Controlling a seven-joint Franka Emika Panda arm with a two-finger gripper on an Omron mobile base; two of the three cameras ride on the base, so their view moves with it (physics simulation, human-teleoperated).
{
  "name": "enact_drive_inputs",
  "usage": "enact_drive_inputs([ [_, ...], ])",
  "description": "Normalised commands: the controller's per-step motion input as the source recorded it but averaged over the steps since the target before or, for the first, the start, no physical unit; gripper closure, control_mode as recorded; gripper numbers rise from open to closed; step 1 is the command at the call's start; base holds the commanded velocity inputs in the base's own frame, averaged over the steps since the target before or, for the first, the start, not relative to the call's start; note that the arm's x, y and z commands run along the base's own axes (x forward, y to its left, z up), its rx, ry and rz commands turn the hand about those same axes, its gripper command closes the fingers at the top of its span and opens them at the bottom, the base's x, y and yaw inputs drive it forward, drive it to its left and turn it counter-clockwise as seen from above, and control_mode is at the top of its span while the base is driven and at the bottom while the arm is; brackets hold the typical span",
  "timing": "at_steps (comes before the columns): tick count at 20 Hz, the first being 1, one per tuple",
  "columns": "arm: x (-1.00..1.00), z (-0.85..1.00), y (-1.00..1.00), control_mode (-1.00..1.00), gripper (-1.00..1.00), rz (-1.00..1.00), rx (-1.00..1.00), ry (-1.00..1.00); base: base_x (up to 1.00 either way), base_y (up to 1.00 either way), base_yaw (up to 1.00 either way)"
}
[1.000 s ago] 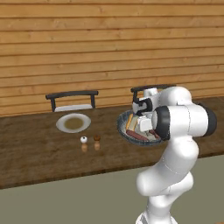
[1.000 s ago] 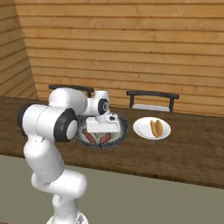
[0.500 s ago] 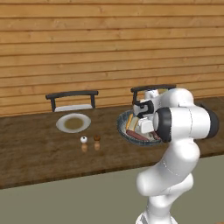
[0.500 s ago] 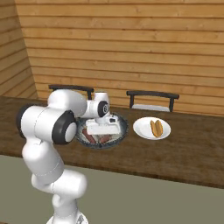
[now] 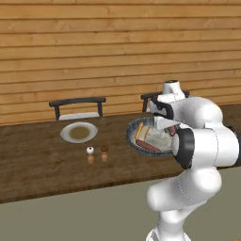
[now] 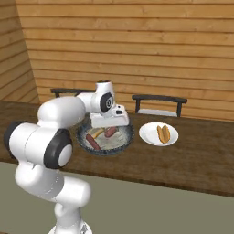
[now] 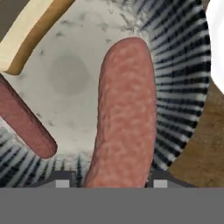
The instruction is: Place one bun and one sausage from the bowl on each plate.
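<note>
The dark grey-blue bowl (image 5: 130, 139) (image 6: 104, 150) (image 7: 180, 87) sits on the wooden table under my hand. My gripper (image 7: 111, 179) (image 6: 110, 129) is raised above it, and its jaws are shut on one end of a reddish sausage (image 7: 127, 113) (image 6: 110, 132). A second sausage (image 7: 24, 120) (image 6: 93, 142) and a bun (image 7: 30, 30) (image 6: 97, 133) lie in the bowl. One white plate (image 6: 147, 133) to the right of the bowl carries only a bun. Left of the bowl, the other plate (image 5: 66, 134) has nothing on it.
Two small shakers (image 5: 90, 151) (image 5: 104, 149) stand on the table between the bare plate and the bowl. Dark chairs (image 5: 77, 104) (image 6: 159, 101) stand behind the table against the plank wall. The table's front edge runs close to my base.
The jaws have come together on the sausage, now above the bowl. The arm has risen and drawn back, and the bowl and plates stay where they were.
</note>
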Motion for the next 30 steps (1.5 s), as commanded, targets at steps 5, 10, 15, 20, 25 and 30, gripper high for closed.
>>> enact_drive_inputs([
  [5,0.11,0.33,-0.92,-1.0,1.0,0.43,-0.01,-0.2,0.0,0.0,0.0],
  [10,0.4,0.11,-1.0,-1.0,1.0,0.31,0.12,-0.01,0.0,0.0,0.0],
  [15,0.72,0.26,-0.63,-1.0,1.0,0.0,0.29,0.12,0.0,0.0,0.0],
  [20,0.49,-0.22,-0.08,-1.0,1.0,0.02,0.07,0.0,0.0,0.0,0.0],
  [25,0.19,-0.43,-0.05,-1.0,1.0,0.1,-0.06,-0.01,0.0,0.0,0.0],
  [30,0.16,-0.26,-0.07,-1.0,1.0,0.08,-0.09,0.0,0.0,0.0,0.0],
])
